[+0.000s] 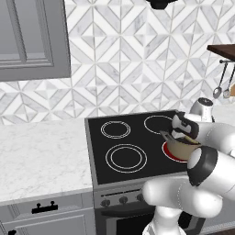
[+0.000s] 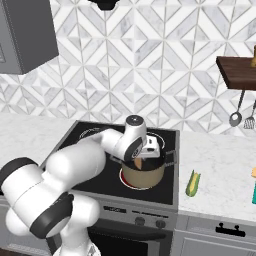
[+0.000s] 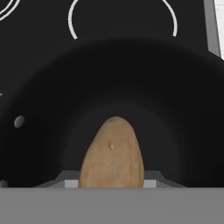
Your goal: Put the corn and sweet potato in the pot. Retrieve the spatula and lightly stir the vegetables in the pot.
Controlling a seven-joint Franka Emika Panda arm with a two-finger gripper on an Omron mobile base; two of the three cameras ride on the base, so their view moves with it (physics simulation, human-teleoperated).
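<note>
Potato (image 3: 112,151) pinched in my jaws, hanging over the pot (image 2: 143,172) so it drops inside.
Corn (image 2: 193,183) waits on the counter (image 2: 220,165).

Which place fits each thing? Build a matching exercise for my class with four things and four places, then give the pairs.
Things:
1. corn
2. sweet potato
3. pot
4. ladle

Places:
A. on the front right burner
B. hanging under the wooden shelf
C. lying on the counter right of the stove
D. in the gripper, over the pot's dark inside

Pairs: 1-C, 2-D, 3-A, 4-B
</note>
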